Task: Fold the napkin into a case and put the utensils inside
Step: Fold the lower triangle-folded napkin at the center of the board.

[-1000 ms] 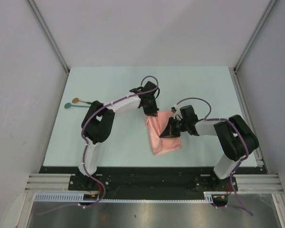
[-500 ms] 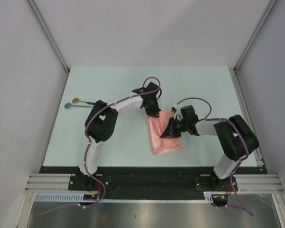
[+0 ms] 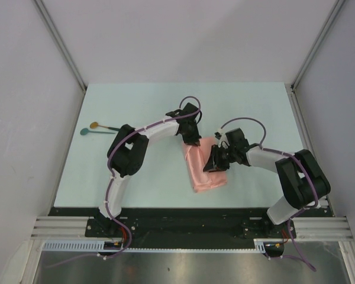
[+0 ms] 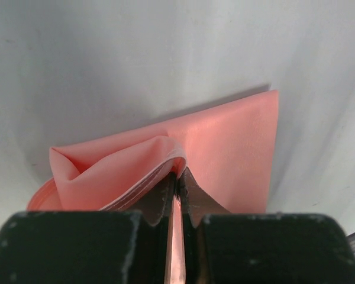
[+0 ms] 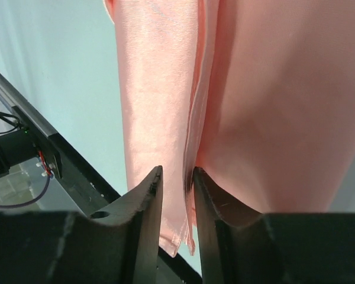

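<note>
Napkin (image 3: pixel 204 168) lies mid-table, folded to a narrow layered strip that runs from the far centre toward the near edge, angled a bit. It sits flat on the pale table (image 3: pixel 136 171) except at the far end, which is lifted into a loose hump. Left gripper (image 3: pixel 191 140) is at that far end, jaws together and clamped on a raised fold of cloth, as the left wrist view shows. Right gripper (image 3: pixel 212 163) is over the strip's right side. Its jaws are slightly apart, with the stacked cloth edge running between the fingers and not pinched as far as I can see. Gold-bowled spoon (image 3: pixel 95 125) and teal-bowled spoon (image 3: pixel 84 132) lie together at the far left of the table, well apart from the cloth.

Step in hand looks like setting a fold. To do it well, keep the left pinch low so the layers don't slide, and have the right jaws take all the layers at the edge, not just the top one. Lay the cloth down square and smooth out the hump before letting go.

Hard to tell:
- The layer count is unclear.
- The arms cover the far end of the strip in the top view.
- Whether an open mouth for the spoons exists is not visible.
- The spoon handles are too thin to read.
</note>
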Motion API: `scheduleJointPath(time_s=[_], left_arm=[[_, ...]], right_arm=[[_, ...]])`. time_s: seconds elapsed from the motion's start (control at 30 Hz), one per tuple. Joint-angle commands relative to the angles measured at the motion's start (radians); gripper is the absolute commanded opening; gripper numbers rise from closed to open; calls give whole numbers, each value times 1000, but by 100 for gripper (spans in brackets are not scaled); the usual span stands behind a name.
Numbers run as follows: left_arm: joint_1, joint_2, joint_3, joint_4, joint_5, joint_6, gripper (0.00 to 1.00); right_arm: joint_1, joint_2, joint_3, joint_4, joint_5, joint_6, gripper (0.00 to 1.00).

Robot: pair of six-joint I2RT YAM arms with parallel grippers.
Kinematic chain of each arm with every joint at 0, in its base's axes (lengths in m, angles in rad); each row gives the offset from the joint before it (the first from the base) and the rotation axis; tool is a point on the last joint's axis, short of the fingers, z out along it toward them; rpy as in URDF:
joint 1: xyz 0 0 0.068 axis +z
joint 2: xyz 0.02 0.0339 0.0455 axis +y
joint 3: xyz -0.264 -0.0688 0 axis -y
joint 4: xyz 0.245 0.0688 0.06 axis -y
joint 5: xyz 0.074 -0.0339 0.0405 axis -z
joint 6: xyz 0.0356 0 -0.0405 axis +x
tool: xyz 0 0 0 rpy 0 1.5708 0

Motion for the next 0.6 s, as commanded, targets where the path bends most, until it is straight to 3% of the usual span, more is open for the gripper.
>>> scheduleJointPath(time_s=[0.0, 0.13, 0.57], left_arm=[[1, 7, 48, 44, -3, -20, 7], [1, 8, 47, 43, -2, -17, 7], [1, -4, 34, 29, 37, 44, 2]], right_arm=[[7, -90, 71, -159, 88, -79, 33], [24, -106, 102, -203, 142, -100, 39], [35, -30, 125, -173, 145, -117, 41]])
